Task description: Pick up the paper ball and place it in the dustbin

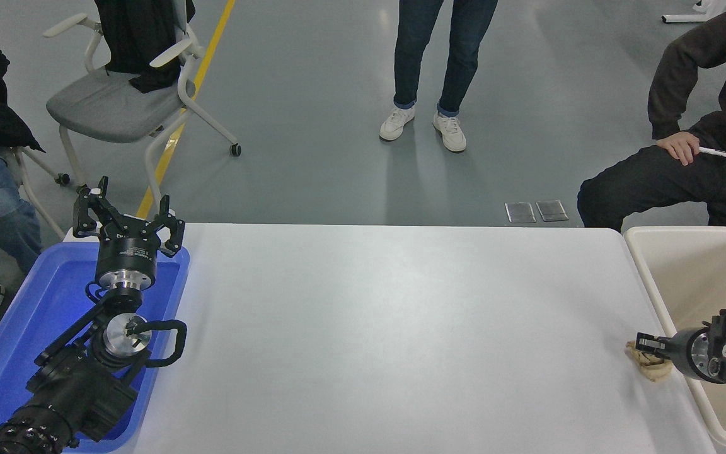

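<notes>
The paper ball (648, 369) is a small tan wad lying on the white table (388, 328) near its right edge, just left of the dustbin (646, 277). The dustbin is a large cream tub at the table's right side. My right gripper (643, 345) comes in from the right across the dustbin's rim, points left and sits low on top of the ball, covering its upper part. From this side I cannot see whether it has closed on the ball. My left gripper (127, 211) is parked open over the blue tray.
A blue tray (16, 328) lies at the table's left under the left arm. A person stands beyond the far edge (429, 69), another sits at the far right (684, 170), and a chair (117, 107) and a seated person are at the far left.
</notes>
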{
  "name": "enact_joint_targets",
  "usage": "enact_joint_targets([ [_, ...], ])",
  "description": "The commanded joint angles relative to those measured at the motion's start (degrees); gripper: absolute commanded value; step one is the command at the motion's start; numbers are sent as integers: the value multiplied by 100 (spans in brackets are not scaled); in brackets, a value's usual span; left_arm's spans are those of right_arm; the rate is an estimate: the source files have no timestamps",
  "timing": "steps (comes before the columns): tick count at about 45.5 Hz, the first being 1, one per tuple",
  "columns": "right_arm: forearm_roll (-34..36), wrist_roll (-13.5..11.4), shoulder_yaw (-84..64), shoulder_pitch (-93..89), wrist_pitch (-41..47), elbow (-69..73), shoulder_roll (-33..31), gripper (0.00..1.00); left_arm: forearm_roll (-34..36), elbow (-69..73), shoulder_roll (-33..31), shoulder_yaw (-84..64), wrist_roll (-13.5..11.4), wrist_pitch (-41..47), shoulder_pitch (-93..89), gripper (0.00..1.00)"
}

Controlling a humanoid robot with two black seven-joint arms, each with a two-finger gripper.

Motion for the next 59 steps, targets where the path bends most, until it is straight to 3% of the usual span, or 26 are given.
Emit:
enact_joint_targets([
  [1,4,14,7,14,12,152,-28,0,0,0,1,0,0,0,0,99],
  [8,4,14,7,93,12,460,-160,0,0,0,1,0,0,0,0,99],
  [16,-14,-4,-238,1024,108,1663,-1091,0,0,0,-7,0,0,0,0,99],
  [30,-32,5,-2189,4160,1039,2938,-2146,0,9,-9,-7,9,18,0,-9,99],
  [44,-32,57,-4597,7062,1620,3448,-1980,0,9,-9,1,9,27,0,-9,99],
  [59,-5,49,-5442,8074,1664,3835,-1681,0,9,-9,-7,9,27,0,-9,99],
])
